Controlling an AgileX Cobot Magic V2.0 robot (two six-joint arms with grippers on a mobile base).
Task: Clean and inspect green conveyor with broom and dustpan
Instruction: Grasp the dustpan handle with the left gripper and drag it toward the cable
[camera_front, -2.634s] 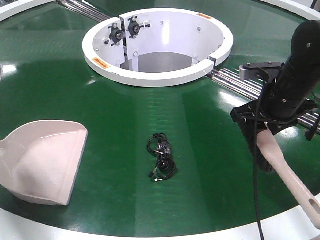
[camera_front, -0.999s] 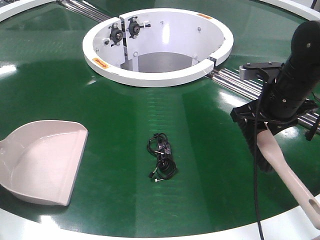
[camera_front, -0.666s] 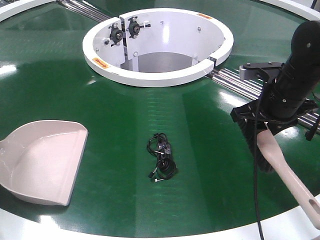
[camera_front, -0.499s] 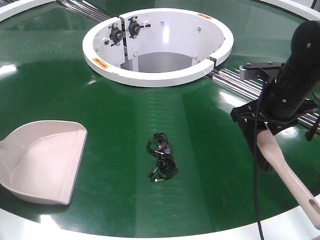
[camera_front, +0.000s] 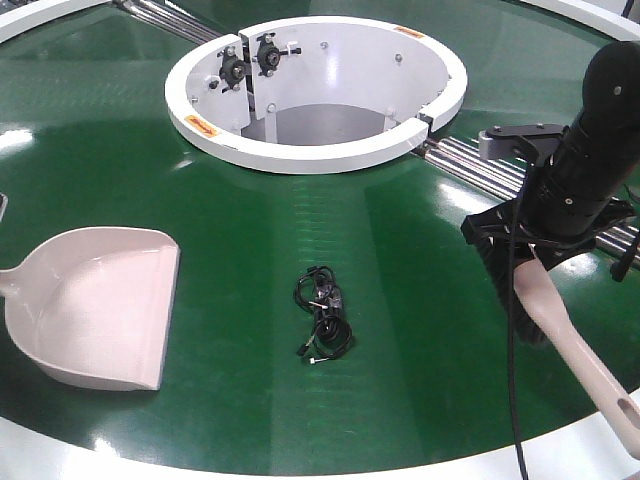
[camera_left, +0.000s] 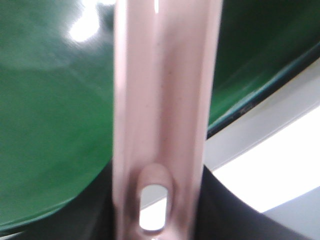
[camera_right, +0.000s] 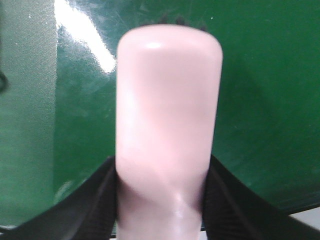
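The green conveyor (camera_front: 300, 210) fills the front view. On its left lies the beige-pink dustpan (camera_front: 95, 305), mouth facing right, its handle running off the left edge. In the left wrist view my left gripper (camera_left: 160, 202) is shut on the dustpan's slotted handle (camera_left: 162, 100), with a black finger (camera_left: 85, 212) on each side. On the right my right gripper (camera_front: 538, 238) is shut on the broom (camera_front: 580, 350), whose black bristles (camera_front: 500, 280) hang above the belt. The right wrist view shows the broom's beige back (camera_right: 167, 115) between dark fingers (camera_right: 82, 207).
A tangle of black cable (camera_front: 322, 312) lies on the belt between dustpan and broom. The white central ring (camera_front: 300, 155) stands behind it, with metal rollers (camera_front: 470, 160) in the seam to its right. The conveyor's white rim (camera_front: 300, 468) runs along the near edge.
The dustpan has slid a little to the right, toward the cable, and turned slightly. The right arm and broom have not moved.
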